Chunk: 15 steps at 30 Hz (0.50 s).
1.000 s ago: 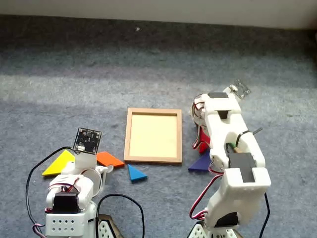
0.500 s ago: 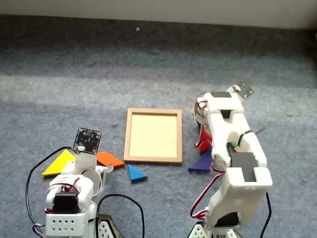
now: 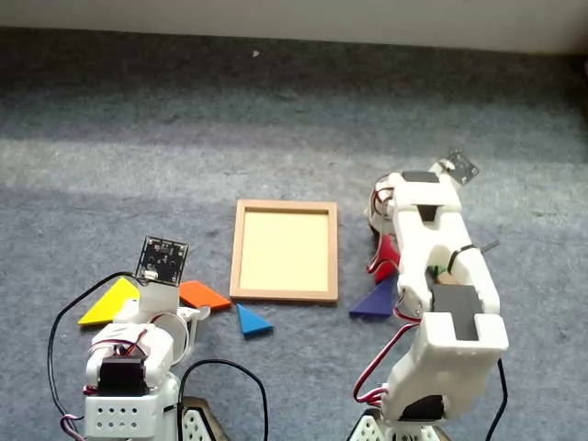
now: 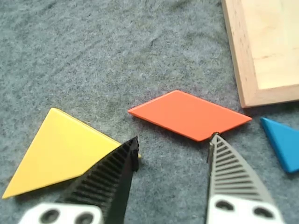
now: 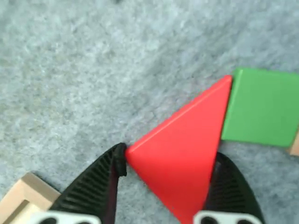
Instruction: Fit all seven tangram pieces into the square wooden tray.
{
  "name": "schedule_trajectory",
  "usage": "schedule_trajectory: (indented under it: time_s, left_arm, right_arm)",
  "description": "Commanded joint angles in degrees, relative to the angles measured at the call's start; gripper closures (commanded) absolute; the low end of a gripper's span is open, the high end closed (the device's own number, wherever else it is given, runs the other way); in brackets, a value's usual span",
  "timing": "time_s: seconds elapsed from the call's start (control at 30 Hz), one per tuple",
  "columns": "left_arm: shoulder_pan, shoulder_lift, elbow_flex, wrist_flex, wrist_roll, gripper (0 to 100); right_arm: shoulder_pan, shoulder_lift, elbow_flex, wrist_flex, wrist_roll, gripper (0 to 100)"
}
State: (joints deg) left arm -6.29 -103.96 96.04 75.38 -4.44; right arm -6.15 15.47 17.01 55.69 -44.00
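Note:
The square wooden tray [image 3: 285, 251] lies with nothing in it at the table's middle. My left gripper [image 4: 173, 149] stands open just short of the orange parallelogram [image 4: 189, 114], with the yellow triangle [image 4: 60, 151] beside one finger and the blue triangle [image 4: 282, 142] past the other. In the high view these lie left of the tray's near corner: orange parallelogram [image 3: 204, 296], yellow triangle [image 3: 110, 300], blue triangle [image 3: 251, 321]. My right gripper [image 5: 168, 158] is closing on the red triangle [image 5: 182, 154], one finger at each side, next to the green square [image 5: 261, 114].
A dark blue triangle [image 3: 375, 300] lies right of the tray's near corner, close to the right arm [image 3: 432, 248], which hides most of the red triangle [image 3: 386, 253]. A tan piece [image 5: 294, 142] peeks in beside the green square. Grey carpet spreads beyond the tray.
The right arm has shifted a little to the right, away from the tray, and the red triangle went with it. The left arm has not moved.

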Motion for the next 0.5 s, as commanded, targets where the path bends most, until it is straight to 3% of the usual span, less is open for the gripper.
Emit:
schedule_trajectory:
  time_s: [0.0, 0.2, 0.47]
  left_arm:
    - [0.92, -0.40, 1.10, 0.26, -0.18, 76]
    - [0.92, -0.40, 1.10, 0.26, -0.18, 76]
    - [0.92, -0.40, 1.10, 0.26, -0.18, 76]
  right_arm:
    - [0.04, -0.40, -2.07, -0.75, 2.55, 94.0]
    - [0.04, -1.63, -2.15, -0.66, 2.64, 94.0]
    - [-2.95, -14.37, -1.71, 5.32, 2.64, 94.0]
